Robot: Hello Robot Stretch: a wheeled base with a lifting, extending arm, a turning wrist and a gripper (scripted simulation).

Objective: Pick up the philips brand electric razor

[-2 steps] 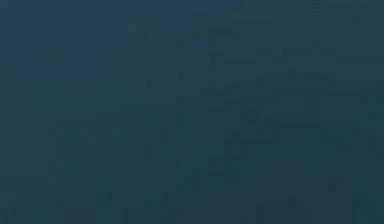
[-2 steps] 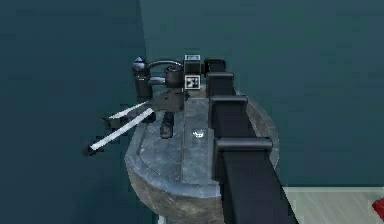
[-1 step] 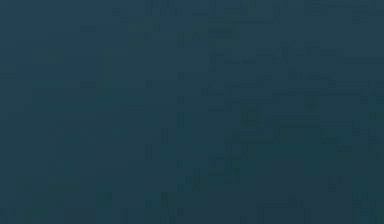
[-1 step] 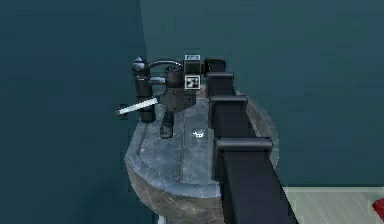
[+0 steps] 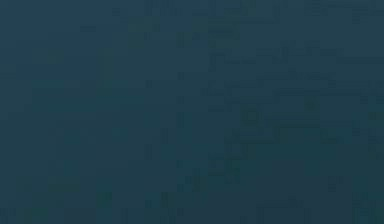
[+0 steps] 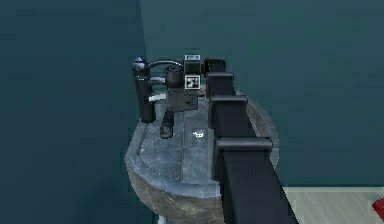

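In the arm side view a dark upright object with a rounded grey top (image 6: 141,92) stands near the far left rim of a round grey stone-like table (image 6: 165,168); its shape could fit an electric razor. The arm (image 6: 235,140) reaches out over the tabletop, and my gripper (image 6: 165,112) sits just right of that dark object, left of the two white marker squares. I cannot tell whether the gripper holds anything, nor whether it touches the object. A small pale blob (image 6: 198,133) lies on the tabletop beside the arm.
A dark teal wall (image 5: 190,110) stands close ahead in the forward view. In the arm side view teal walls (image 6: 300,70) meet in a corner behind the table. A strip of light floor (image 6: 340,205) shows at the bottom right.
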